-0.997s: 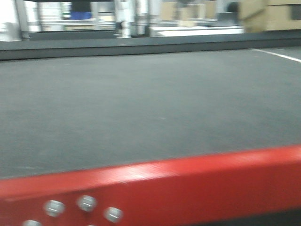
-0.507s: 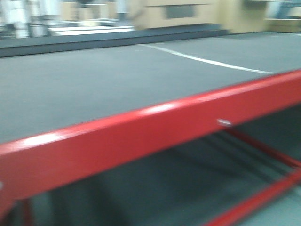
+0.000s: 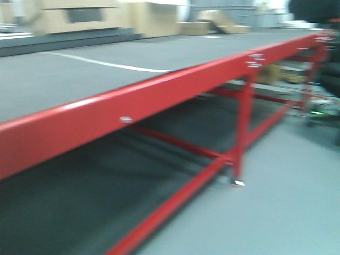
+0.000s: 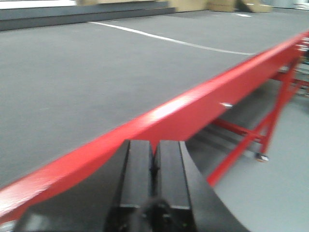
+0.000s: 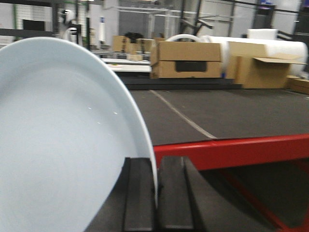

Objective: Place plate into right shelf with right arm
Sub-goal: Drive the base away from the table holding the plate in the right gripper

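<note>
My right gripper (image 5: 156, 164) is shut on the rim of the white plate (image 5: 63, 145), which stands on edge and fills the left half of the right wrist view. My left gripper (image 4: 153, 147) is shut with nothing between its black fingers. The right shelf is out of view in all frames. Neither arm shows in the front view.
A long red-framed table (image 3: 175, 85) with a dark grey top runs across the front view, with red legs and braces (image 3: 241, 133) below. The same red edge (image 4: 193, 104) passes just ahead of the left gripper and the red beam (image 5: 231, 152) ahead of the right. Cardboard boxes (image 5: 188, 59) stand behind.
The front view has swung to the right: the red table edge has gone from low and level to a diagonal, and the table's legs and the floor now show.
</note>
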You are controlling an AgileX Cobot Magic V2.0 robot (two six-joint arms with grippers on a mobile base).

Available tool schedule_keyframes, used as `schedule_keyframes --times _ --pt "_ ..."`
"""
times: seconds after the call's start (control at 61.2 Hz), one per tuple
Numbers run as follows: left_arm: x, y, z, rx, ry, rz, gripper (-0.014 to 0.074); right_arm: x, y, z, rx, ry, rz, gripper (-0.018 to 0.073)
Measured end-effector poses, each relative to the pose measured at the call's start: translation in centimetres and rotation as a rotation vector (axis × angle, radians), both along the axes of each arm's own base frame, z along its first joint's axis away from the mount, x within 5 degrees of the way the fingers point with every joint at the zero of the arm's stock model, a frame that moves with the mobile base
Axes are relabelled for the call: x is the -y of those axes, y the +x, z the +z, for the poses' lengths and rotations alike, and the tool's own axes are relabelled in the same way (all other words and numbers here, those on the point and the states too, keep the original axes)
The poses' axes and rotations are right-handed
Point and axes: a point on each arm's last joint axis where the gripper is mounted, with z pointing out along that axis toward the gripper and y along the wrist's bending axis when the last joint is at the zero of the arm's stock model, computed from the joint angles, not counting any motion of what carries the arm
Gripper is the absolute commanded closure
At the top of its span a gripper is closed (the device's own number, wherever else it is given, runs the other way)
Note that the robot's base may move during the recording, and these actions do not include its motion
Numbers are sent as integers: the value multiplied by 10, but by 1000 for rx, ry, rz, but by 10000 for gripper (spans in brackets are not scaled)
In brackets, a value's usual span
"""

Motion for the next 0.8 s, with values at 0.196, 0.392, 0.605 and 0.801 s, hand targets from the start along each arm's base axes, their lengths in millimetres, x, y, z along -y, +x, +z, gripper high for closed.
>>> schedule_keyframes --times 0.196,0.392,0.605,0.801 --pt "0 0 0 0 0 0 643 0 0 0 0 0 0 505" --pt "0 0 0 0 0 0 643 0 0 0 0 0 0 505" --pt "0 0 0 0 0 0 643 0 0 0 2 1 0 505" --pt "0 0 0 0 0 0 643 0 -1 0 6 3 -1 505"
